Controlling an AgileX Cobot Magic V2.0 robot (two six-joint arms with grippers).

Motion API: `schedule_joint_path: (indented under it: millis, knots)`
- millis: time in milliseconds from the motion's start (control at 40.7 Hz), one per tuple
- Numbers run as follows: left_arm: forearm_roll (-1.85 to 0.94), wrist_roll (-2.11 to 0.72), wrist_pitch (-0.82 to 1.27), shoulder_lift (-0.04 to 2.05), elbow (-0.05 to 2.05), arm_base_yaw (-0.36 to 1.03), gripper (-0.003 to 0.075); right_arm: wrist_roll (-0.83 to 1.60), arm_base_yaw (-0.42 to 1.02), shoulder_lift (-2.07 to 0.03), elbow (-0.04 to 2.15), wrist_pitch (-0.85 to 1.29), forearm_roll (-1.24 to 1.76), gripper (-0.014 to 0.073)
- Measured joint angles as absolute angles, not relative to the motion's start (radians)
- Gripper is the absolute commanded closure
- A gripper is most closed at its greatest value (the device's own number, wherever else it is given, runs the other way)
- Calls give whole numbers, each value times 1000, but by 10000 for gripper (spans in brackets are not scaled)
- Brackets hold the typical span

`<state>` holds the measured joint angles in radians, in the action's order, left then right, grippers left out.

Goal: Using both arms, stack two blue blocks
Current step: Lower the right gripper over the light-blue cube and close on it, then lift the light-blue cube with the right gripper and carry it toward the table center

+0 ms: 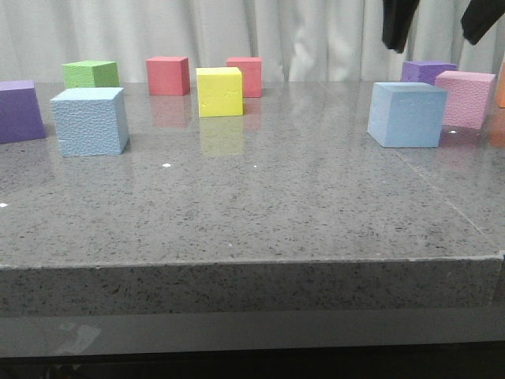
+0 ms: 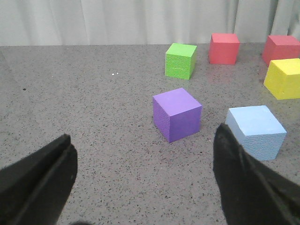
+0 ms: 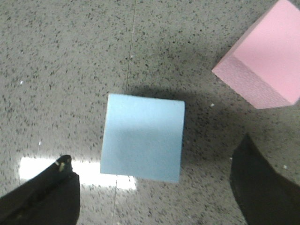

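Two pale blue blocks stand apart on the grey table. One blue block (image 1: 90, 121) is at the left and also shows in the left wrist view (image 2: 258, 131), beside the right finger. The other blue block (image 1: 406, 114) is at the right. My right gripper (image 1: 432, 43) hangs open and empty above it. In the right wrist view this block (image 3: 143, 138) lies below, between the spread fingers of the right gripper (image 3: 154, 150), untouched. My left gripper (image 2: 143, 136) is open and empty above bare table. It is out of the front view.
A purple cube (image 1: 17, 110) sits left of the left blue block, close in front of my left gripper (image 2: 177, 114). A green cube (image 1: 91, 74), two red cubes (image 1: 167, 76) (image 1: 246, 76) and a yellow cube (image 1: 219, 91) stand behind. A pink cube (image 1: 465, 99) and a purple cube (image 1: 426, 71) are behind the right block.
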<state>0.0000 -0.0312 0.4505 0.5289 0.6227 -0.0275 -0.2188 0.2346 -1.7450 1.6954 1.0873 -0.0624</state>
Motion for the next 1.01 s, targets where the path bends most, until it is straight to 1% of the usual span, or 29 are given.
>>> schedule_joint_path:
  millis: [565, 589, 663, 712, 761, 810, 859, 1007]
  knots:
    - [0, -31, 450, 529, 623, -27, 139, -265, 235, -1897, 1711, 1041, -45, -59]
    - [0, -31, 450, 529, 623, -27, 139, -265, 235, -1904, 1711, 1040, -45, -53]
    - [0, -31, 450, 529, 623, -27, 139, -265, 235, -1914, 1711, 1038, -42, 8]
    - [0, -31, 450, 529, 623, -27, 139, -267, 233, -1916, 1711, 1038, -40, 79]
    - [0, -31, 450, 529, 623, -27, 139, -267, 233, -1916, 1711, 1038, -37, 131]
    - [0, -31, 450, 529, 623, -27, 139, -267, 233, -1916, 1713, 1038, -38, 162]
    - [0, -31, 450, 529, 623, -27, 139, -267, 233, -1916, 1713, 1038, -38, 182]
    - [0, -31, 450, 529, 623, -27, 139, -269, 233, -1914, 1739, 1064, -26, 190]
